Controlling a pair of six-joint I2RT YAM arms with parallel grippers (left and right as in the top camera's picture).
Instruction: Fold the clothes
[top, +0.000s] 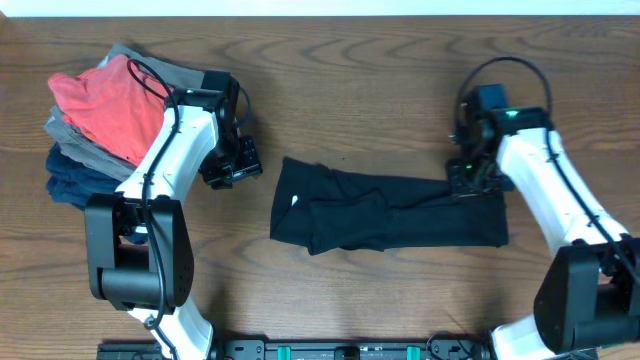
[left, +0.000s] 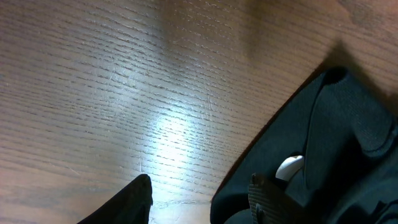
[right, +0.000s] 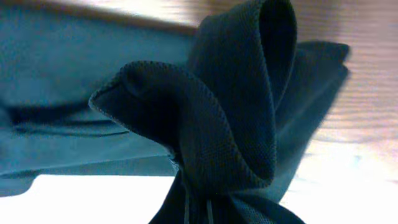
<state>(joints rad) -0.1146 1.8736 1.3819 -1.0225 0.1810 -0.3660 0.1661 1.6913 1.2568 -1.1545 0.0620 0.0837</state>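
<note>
Right wrist view: a bunched fold of the black T-shirt stands right against the lens. Its weave is plain to see, and it gathers to a tight pinch at the bottom edge. The cloth hides whatever pinches it, and no writing shows.

Left wrist view: the left gripper is part open. Its two dark fingers stand apart at the bottom edge with bare table between them, and they grip nothing. The other finger sits over the T-shirt's edge. A small white logo shows on the cloth just beyond it, too blurred to read.

Overhead view: the T-shirt lies as a long folded band, with the logo near its left end. The right gripper sits at the T-shirt's upper right corner, closed on the cloth. The left gripper is just off the T-shirt's upper left corner, not touching it. A stack of folded garments lies well to the T-shirt's left, red-orange on top with grey and navy beneath.
</note>
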